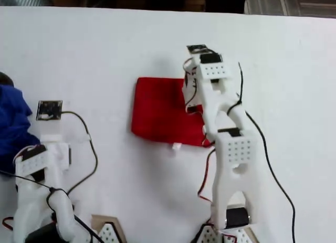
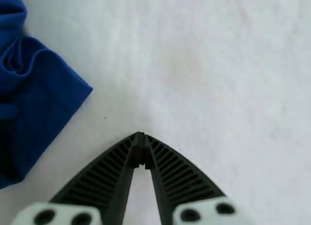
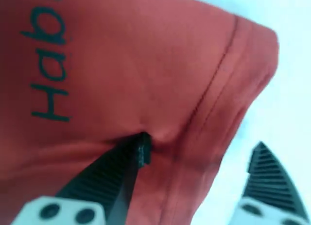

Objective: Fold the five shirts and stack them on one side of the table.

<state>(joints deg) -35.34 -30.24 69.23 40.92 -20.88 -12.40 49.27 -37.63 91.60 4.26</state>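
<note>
Red shirt (image 3: 146,64), folded into a soft rectangle with a stitched hem, lies under the right gripper (image 3: 201,149). Its jaws stand wide: one fingertip (image 3: 140,152) dents the cloth, and the other hangs past the edge over the white table (image 1: 94,54). Light and limp, the cloth would likely sag, so pinching all layers at the hem seems best. The left gripper (image 2: 140,147), closed and empty, hovers beside a crumpled blue shirt (image 2: 34,103).

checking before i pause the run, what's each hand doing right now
Left hand: closed, holding nothing.
Right hand: open over the red shirt edge, not gripping it.
</note>
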